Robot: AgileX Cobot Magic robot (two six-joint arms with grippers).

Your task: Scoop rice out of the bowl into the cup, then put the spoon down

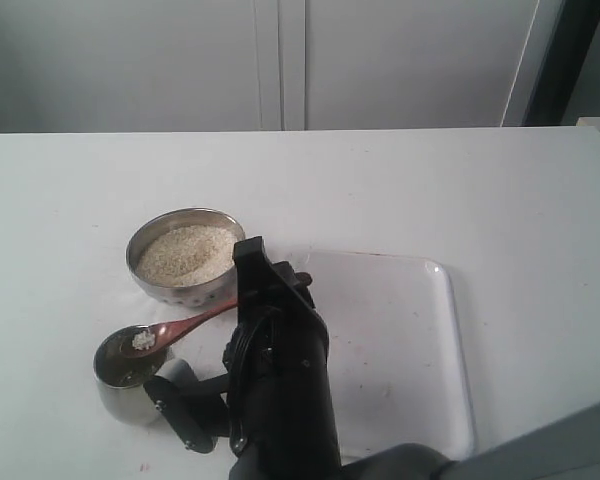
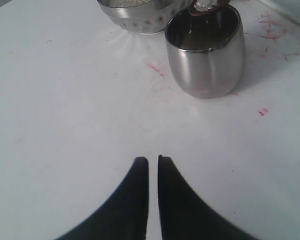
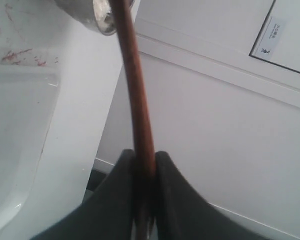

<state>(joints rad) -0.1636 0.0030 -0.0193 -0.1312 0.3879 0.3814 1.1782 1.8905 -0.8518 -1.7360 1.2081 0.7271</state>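
Observation:
The steel bowl [image 1: 150, 275] holds a mound of pale rice [image 1: 187, 253] on the white table. In front of it stands the cup [image 1: 120, 385] [image 2: 205, 55]. The reddish-brown spoon [image 1: 185, 326] [image 3: 135, 90] slants down to the cup, its scoop [image 1: 142, 341] over the cup's mouth with a small clump of rice on it. My right gripper [image 1: 265, 290] [image 3: 145, 155] is shut on the spoon's handle, level with the bowl's right side. My left gripper [image 2: 153, 160] is raised above the table just short of the cup, jaws together with nothing between them. The bowl's dimpled side [image 2: 140, 17] shows beyond the cup.
A white tray [image 1: 400, 340] [image 3: 20, 125] lies flat to the right of the bowl, partly under my right arm. Small red stains [image 2: 272, 35] mark the table around the cup. A white cabinet wall runs along the table's far edge.

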